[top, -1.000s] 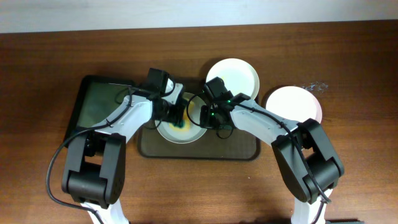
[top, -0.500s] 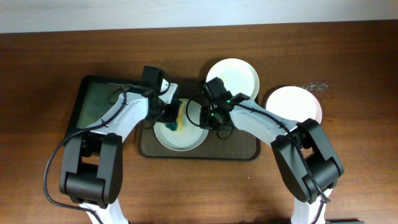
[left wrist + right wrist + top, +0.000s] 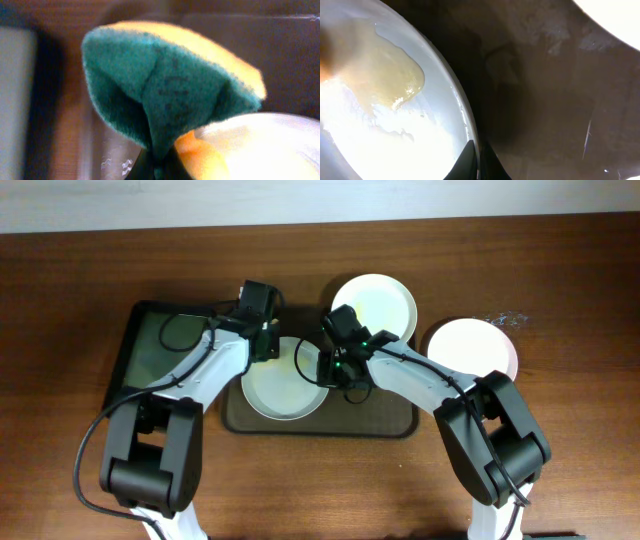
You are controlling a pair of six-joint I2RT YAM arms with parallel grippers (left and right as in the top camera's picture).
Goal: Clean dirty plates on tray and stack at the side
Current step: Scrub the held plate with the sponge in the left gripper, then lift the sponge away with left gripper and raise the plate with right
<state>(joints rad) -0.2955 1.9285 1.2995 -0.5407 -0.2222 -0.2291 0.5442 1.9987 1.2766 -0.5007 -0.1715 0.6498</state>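
Observation:
One white plate (image 3: 283,385) lies on the dark brown tray (image 3: 385,418); in the right wrist view this plate (image 3: 385,115) carries a yellowish smear (image 3: 390,75). My right gripper (image 3: 323,367) is shut on its right rim, one finger inside and one outside (image 3: 477,162). My left gripper (image 3: 265,345) sits at the plate's far left edge, shut on a folded green and yellow sponge (image 3: 170,85). A second white plate (image 3: 375,304) sits on the tray's back right part, over its edge. The third plate (image 3: 474,347) rests on the table to the right.
A black tray (image 3: 150,352) lies on the wooden table left of the brown one, partly under my left arm. My left arm reaches over the brown tray's left part, my right arm over its right part. A few small specks (image 3: 507,319) lie behind the right-hand plate.
My left gripper has carried the sponge from the plate's middle back to its far left edge. The right gripper has stayed on the rim.

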